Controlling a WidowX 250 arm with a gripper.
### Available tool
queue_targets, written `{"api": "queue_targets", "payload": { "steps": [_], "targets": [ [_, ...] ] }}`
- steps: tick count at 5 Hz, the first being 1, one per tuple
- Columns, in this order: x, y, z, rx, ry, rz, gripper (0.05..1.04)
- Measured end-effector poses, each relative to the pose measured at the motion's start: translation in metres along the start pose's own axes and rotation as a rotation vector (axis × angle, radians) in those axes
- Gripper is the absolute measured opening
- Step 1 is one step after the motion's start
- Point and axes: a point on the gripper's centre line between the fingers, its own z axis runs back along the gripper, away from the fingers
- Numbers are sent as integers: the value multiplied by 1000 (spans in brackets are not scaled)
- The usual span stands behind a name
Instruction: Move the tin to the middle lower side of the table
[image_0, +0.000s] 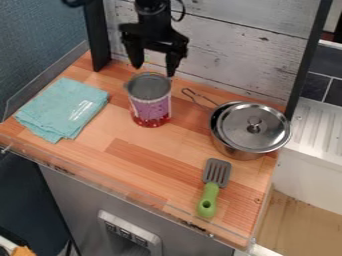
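tin (151, 102) between cloth (63, 109) and pot (234, 149)

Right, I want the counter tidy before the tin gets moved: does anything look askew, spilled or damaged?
The lid looks slightly askew on the pot: it sits toward the picture's right, leaving a dark sliver of the inside at the left. I see no spill or clear damage, and the tin stands upright.
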Motion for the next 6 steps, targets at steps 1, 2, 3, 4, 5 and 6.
{"api": "queue_targets", "payload": {
  "steps": [1,2,3,4,5,6],
  "targets": [
    [3,0,2,1,-6,1,999],
    [-3,1,-18,1,35,-2,999],
    [-6,0,-31,1,63,0,999],
    [-10,-1,-36,-2,74,-2,999],
    [-32,-7,-41,-24,122,-12,999],
    [-52,-16,-31,-40,139,-19,999]
  ]
}}
